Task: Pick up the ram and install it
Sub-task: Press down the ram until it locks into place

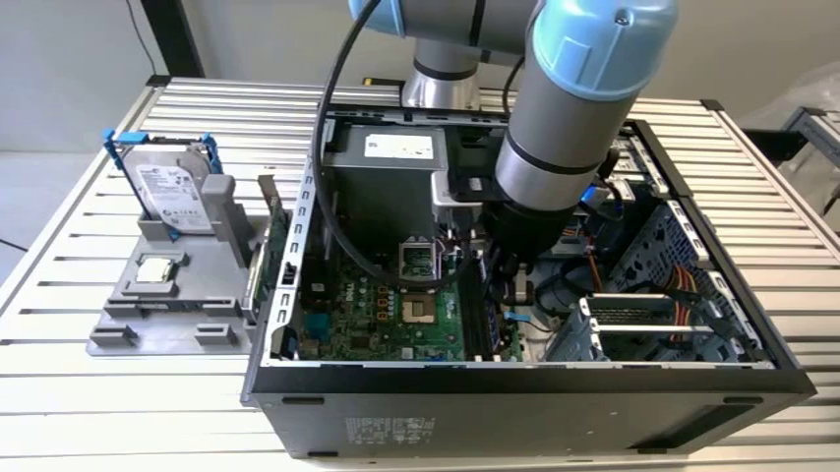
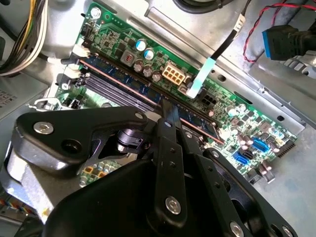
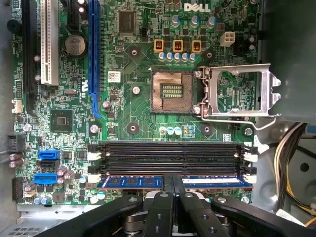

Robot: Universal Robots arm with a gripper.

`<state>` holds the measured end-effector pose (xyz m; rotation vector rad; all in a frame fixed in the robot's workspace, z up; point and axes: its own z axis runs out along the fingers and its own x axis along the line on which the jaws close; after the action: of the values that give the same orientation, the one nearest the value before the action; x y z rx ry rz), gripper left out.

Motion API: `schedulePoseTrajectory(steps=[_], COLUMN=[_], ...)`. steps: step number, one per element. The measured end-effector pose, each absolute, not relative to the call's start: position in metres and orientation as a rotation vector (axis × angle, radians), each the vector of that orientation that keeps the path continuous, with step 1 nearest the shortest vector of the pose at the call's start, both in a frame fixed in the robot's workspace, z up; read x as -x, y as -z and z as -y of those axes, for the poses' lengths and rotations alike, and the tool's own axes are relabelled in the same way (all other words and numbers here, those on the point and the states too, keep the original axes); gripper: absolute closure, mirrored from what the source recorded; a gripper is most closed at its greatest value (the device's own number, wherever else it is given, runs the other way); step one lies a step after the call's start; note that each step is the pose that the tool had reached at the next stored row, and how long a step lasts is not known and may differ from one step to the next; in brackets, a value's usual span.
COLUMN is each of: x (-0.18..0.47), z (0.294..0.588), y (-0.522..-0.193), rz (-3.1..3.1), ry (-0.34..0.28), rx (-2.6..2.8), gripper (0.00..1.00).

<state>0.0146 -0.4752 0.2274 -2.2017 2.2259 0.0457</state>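
Claw [image 3: 173, 183] down inside open computer case [image 1: 525, 379], fingers [image 3: 164, 217] drawn close together with only a thin gap between them, tips right at top edge of ram [image 3: 133, 181]. Cannot tell whether actually pinching the stick or just resting against it. Ram lying along the memory slot nearest the claw, blue label facing out, long edge parallel to the neighbouring slots. In second wrist view, same ram [image 2: 118, 75] running diagonally beyond the fingertips [image 2: 170, 111], seated in line with its slot. Three empty black memory slots [image 3: 173, 157] just past the ram, farther from the claw. Beyond those, bare processor socket [image 3: 171, 90] with its metal retention frame [image 3: 239, 91] swung open alongside. Blue expansion slot [image 3: 93, 54] and white one [image 3: 46, 42] well off toward the far end of green motherboard [image 3: 133, 118]. In exterior view, arm [image 1: 565, 128] reaching steeply down into the case, claw hidden behind it. Outside the case, well away on the exterior view's left, silver hard drive [image 1: 171, 187] upright in grey holder [image 1: 171, 295] on slatted metal table [image 1: 79, 393].
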Motion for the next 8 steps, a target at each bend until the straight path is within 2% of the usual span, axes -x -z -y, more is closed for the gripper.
schedulePoseTrajectory(steps=[8], x=[-0.0146], z=[0.4753], y=[-0.2229], rz=[-2.227], ry=[-0.045], rx=[2.202], gripper=[1.00])
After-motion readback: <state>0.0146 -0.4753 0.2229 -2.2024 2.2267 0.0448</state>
